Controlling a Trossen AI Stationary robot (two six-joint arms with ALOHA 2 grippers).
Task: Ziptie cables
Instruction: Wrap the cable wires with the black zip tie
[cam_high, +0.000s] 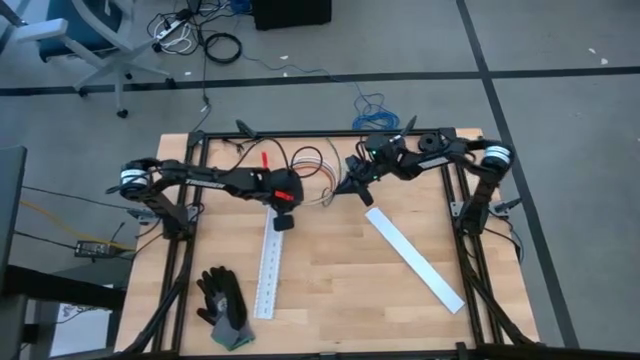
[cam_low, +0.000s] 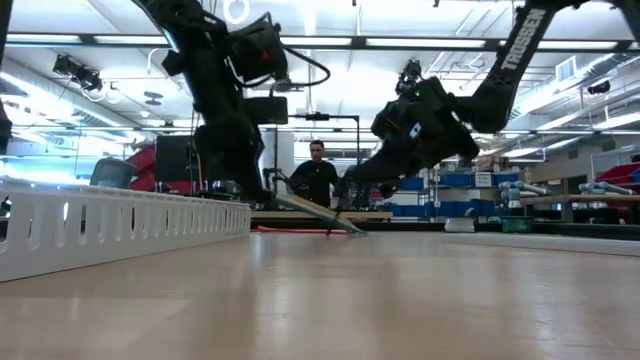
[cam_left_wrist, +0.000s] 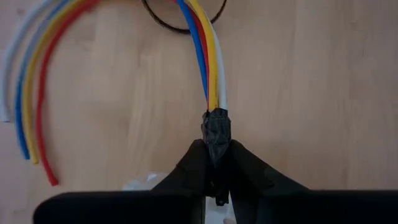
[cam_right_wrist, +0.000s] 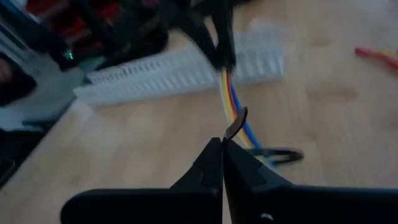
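Near the surface's (cam_high: 330, 270) far edge, the left pincer (cam_left_wrist: 216, 180) pinches the cables' (cam_left_wrist: 211, 68) taped end, while the right pincer (cam_right_wrist: 222, 149), pressed on the ziptie (cam_right_wrist: 235, 124), faces them.

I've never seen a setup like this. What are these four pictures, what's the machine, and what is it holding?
It is a robot with two dark arms at a wooden table, each ending in a two-finger gripper. One camera looks straight down, one sits at table height, and one rides on each wrist. The left gripper is shut on the taped end of the cables, a bundle of coloured wires. The right gripper is shut on the ziptie, a thin dark strip, close to those wires. Also on the table: two long white strips, one of them slotted, and a black glove. A person stands in the room behind.
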